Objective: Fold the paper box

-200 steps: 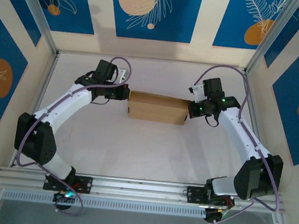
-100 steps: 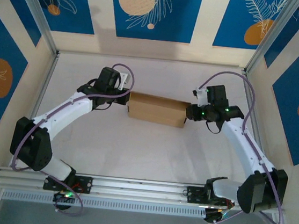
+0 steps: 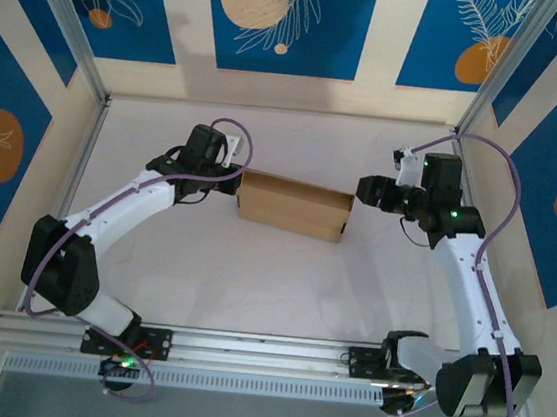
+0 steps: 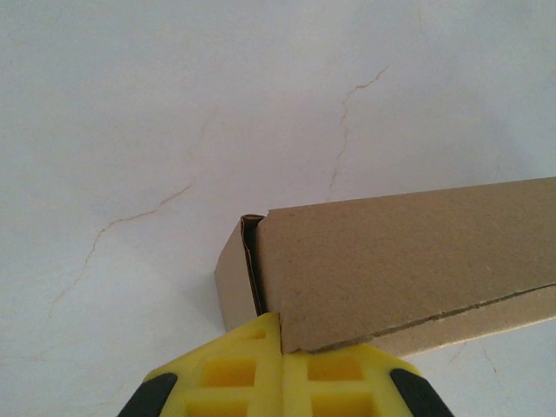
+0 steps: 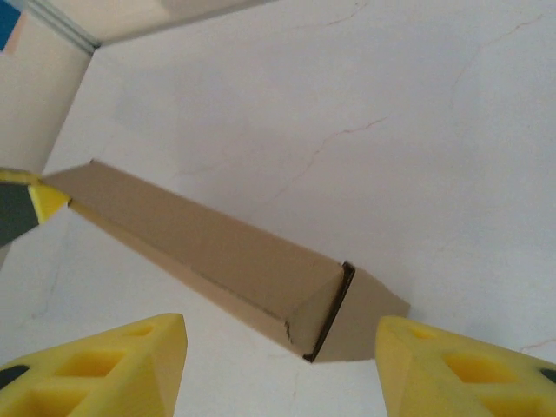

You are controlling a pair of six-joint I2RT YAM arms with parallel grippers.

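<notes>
Your right hand (image 3: 366, 190) is letting go. A moment ago it was squeezed shut against the right end of the paper box (image 3: 294, 205). Now its fingers (image 5: 113, 360) are standing wide apart. It is sitting back, just to the right of the box, and not touching it. The box is turning a little too, and its right end is lying a bit nearer to you than before. Your left hand (image 3: 231, 181) is not changing. It is staying pressed together, touching the left end of the box.

The box is lying around the middle of the desk (image 3: 251, 276), a bit toward the far side, folded up into a long closed shape. I think this means the squeeze on the right end is done, or you are getting ready to push there again.

Some things are hard to see. At the right end, a dark gap is showing beside the end flap, so I cannot tell if it is tucked all the way in. In the left wrist view your left hand is cut off at the bottom. I cannot tell if a thin bit of cardboard is caught between its fingers (image 4: 234, 373). The far side of the box is hidden.
</notes>
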